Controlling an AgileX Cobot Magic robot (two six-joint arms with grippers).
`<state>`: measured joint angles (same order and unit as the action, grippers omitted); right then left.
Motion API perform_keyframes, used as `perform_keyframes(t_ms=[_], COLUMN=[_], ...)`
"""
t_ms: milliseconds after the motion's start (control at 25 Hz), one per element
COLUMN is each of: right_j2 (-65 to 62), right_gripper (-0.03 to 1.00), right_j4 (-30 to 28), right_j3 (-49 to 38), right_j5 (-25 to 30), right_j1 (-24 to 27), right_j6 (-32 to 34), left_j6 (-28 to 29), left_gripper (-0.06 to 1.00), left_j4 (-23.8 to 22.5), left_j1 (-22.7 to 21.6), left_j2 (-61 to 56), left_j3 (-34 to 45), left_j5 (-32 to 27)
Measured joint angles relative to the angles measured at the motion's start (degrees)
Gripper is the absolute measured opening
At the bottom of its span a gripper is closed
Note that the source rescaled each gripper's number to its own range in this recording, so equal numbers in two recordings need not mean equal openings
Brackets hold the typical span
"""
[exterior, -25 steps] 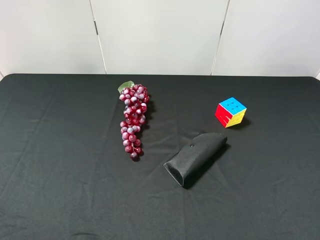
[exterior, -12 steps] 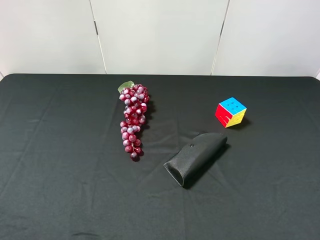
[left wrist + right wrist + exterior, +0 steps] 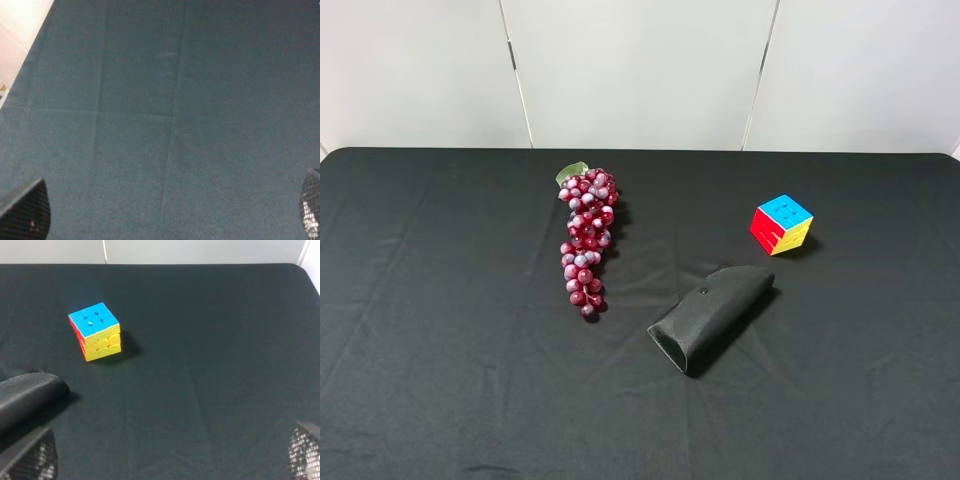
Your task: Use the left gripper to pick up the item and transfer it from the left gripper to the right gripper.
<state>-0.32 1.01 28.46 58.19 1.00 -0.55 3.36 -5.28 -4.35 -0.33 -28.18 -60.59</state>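
Note:
The item, a small puzzle cube (image 3: 781, 224) with blue top, red and yellow sides, sits on the black cloth at the right rear of the table. In the right wrist view the cube (image 3: 95, 331) lies well ahead of my right gripper (image 3: 167, 455), whose fingertips (image 3: 30, 460) stand wide apart, open and empty. My left gripper (image 3: 167, 210) is open too, its fingertips (image 3: 25, 214) showing only at the frame's corners over bare cloth. Neither arm shows in the exterior high view.
A bunch of dark-red grapes (image 3: 586, 240) lies left of centre. A black tapered pouch (image 3: 711, 316) lies between centre and cube, its end (image 3: 27, 392) well away from my right gripper. White wall panels (image 3: 640, 70) stand behind the table (image 3: 440, 300).

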Motion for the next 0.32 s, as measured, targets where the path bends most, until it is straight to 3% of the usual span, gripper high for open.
perform_keyframes(t_ms=[320], right_j2=[0.0], right_gripper=[0.99], right_j4=[0.0], right_j3=[0.0], right_j5=[0.0], right_j1=[0.0], right_j6=[0.0], left_j6=[0.0], left_gripper=[1.0], left_j4=[0.0], left_j1=[0.0], left_j2=[0.0], left_j3=[0.0], left_j5=[0.0])
